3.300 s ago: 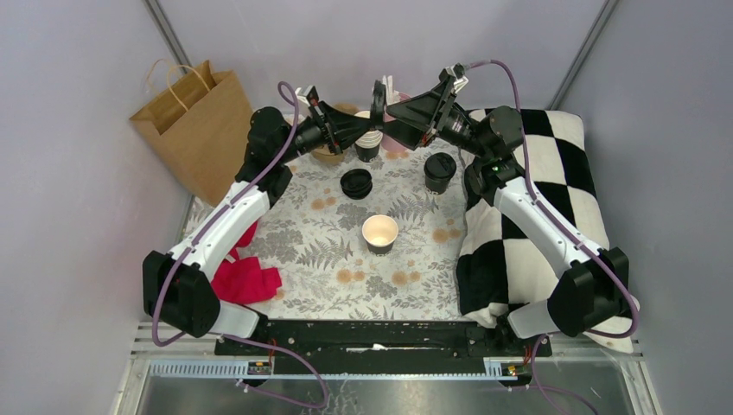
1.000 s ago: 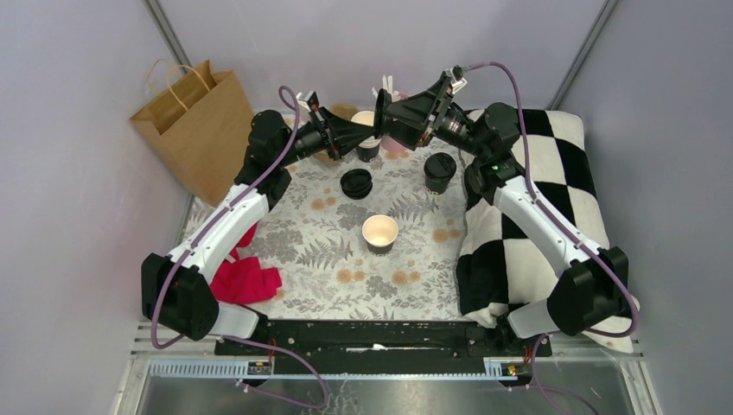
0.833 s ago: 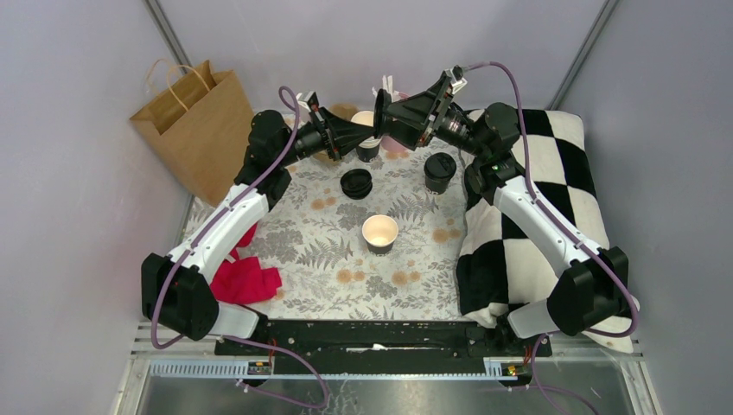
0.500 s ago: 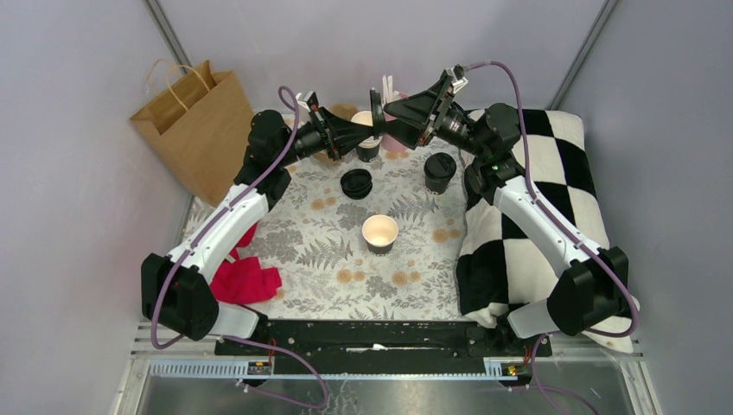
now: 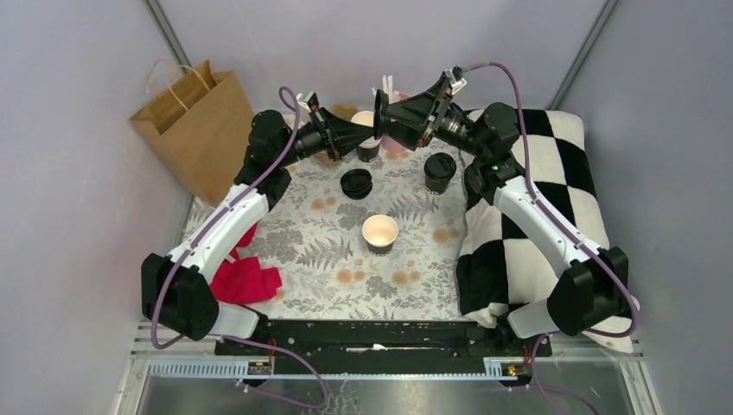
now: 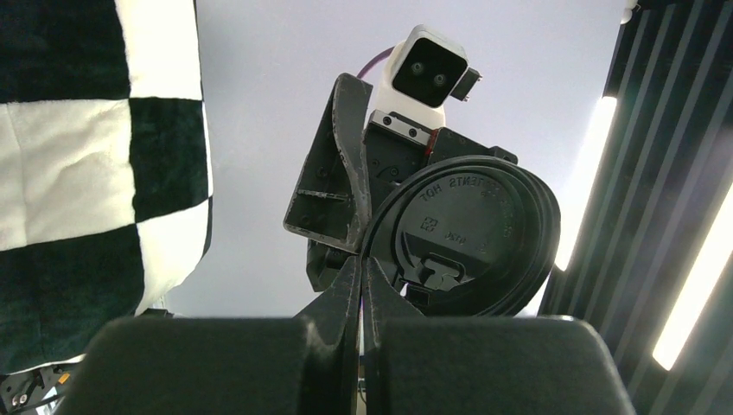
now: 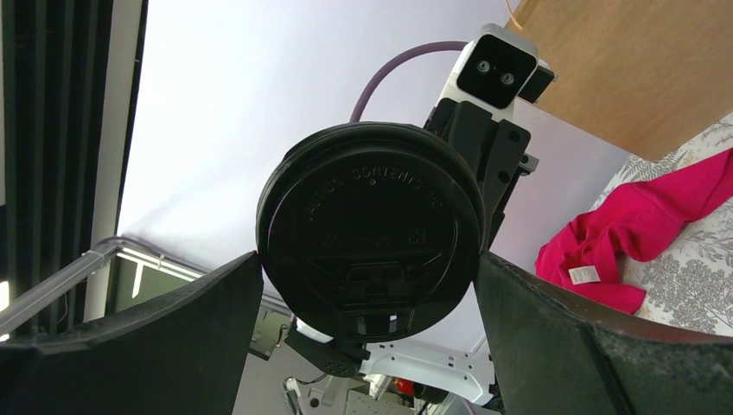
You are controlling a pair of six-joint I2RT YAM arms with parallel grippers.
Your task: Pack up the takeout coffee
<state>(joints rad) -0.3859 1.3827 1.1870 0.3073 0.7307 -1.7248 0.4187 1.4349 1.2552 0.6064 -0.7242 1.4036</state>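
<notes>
Left fingers [image 5: 363, 134] and right fingers [image 5: 391, 112] meet on one black lid [image 5: 378, 102] above the worktop's [image 5: 311, 259] 12 o'clock edge, probably a handover to regrip it for capping. The open cup [image 5: 379, 233] waits at centre; a lidded cup [image 5: 439, 171] stands at its 2 o'clock.

Left wrist: fingers [image 6: 354, 285] pinched shut on the lid's [image 6: 467, 229] 9 o'clock rim.

Right wrist: fingers [image 7: 553, 346] spread wide, straddling the lid [image 7: 372, 229] at 3 and 9 o'clock.
</notes>
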